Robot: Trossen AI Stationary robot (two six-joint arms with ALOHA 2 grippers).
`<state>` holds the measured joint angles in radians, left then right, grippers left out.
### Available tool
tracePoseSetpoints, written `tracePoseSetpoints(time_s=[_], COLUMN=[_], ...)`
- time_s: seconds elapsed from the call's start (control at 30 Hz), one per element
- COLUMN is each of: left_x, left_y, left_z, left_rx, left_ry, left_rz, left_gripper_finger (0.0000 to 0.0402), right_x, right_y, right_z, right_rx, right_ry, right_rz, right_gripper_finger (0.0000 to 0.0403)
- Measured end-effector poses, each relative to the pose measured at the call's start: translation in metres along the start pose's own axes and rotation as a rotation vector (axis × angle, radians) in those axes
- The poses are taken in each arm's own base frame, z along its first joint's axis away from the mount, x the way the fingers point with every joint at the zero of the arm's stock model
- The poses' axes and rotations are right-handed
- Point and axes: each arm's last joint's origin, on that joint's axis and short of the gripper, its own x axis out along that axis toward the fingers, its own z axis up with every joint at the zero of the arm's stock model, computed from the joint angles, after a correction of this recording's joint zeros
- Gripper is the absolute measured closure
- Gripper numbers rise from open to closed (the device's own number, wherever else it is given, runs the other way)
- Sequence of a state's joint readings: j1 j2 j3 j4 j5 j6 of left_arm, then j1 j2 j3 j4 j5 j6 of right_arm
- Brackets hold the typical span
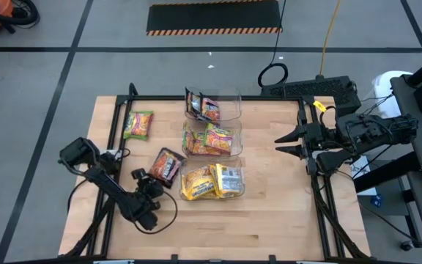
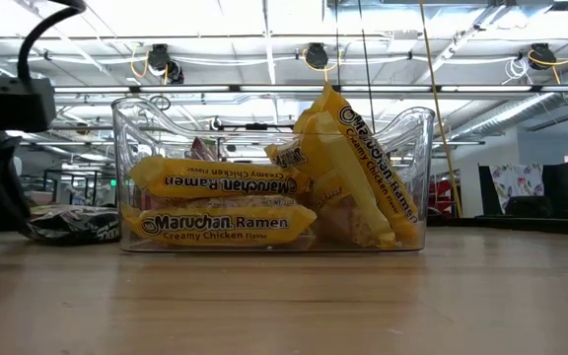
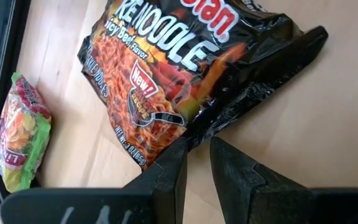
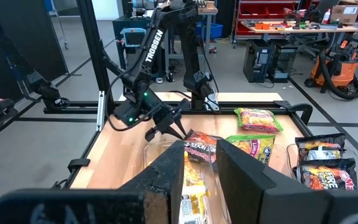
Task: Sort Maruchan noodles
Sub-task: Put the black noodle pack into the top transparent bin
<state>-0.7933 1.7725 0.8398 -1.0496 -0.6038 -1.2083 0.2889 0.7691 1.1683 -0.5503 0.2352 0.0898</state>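
A dark brown-black Maruchan packet point(image 1: 165, 166) point(image 3: 160, 81) lies on the table left of three clear bins. My left gripper point(image 1: 153, 181) point(image 3: 196, 144) is at its near end, open at its corner. A green-yellow packet point(image 1: 138, 125) point(image 3: 20, 134) lies flat farther toward the far-left. The far bin point(image 1: 212, 107) holds dark packets, the middle bin point(image 1: 211, 138) green-yellow ones, and the near bin point(image 1: 212, 181) point(image 2: 269, 187) yellow ones. My right gripper point(image 1: 280, 145) point(image 4: 201, 155) hovers open at the table's right side, away from everything. My left gripper stands open by the dark packet at a corner of its crimped end seam point(image 3: 197, 132). The fingers come from the table's near-left side, slanting down. The foil is wrinkled beside the fingertips. The packet lies on the table.
The three bins stand in a column at the table's middle. A black frame rail point(image 1: 116, 125) runs along the left side and another point(image 1: 315, 183) along the right. Bare wood point(image 1: 218, 227) lies near the front edge and between the bins and the right arm.
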Motion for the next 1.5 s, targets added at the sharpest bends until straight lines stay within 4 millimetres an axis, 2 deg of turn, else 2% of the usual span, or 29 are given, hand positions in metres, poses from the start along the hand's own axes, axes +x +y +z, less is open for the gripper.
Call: tracePoseSetpoints(time_s=[0.23, 0.5, 0.97, 1.23, 1.5], left_x=[0.003, 0.002, 0.002, 0.001, -0.004], left_y=[0.001, -0.014, -0.013, -0.003, -0.004], left_z=[0.004, 0.011, 0.010, 0.003, -0.004], left_rx=[-0.024, -0.133, 0.062, 0.164, 0.275], left_ry=[0.007, -0.043, -0.050, 0.006, -0.047], left_rz=[-0.002, -0.134, -0.120, -0.033, -0.008], left_gripper_finger=[0.0323, 0.0323, 0.0323, 0.0323, 0.0323], right_x=[0.000, 0.000, 0.000, 0.000, 0.000], right_y=[0.000, 0.000, 0.000, 0.000, 0.000], right_z=[0.000, 0.000, 0.000, 0.000, 0.000], right_rx=[0.000, 0.000, 0.000, 0.001, 0.036], right_ry=[0.000, 0.000, 0.000, 0.000, 0.000], right_rz=[0.000, 0.000, 0.000, 0.000, 0.000], right_gripper_finger=[0.0312, 0.0312, 0.0312, 0.0312, 0.0312])
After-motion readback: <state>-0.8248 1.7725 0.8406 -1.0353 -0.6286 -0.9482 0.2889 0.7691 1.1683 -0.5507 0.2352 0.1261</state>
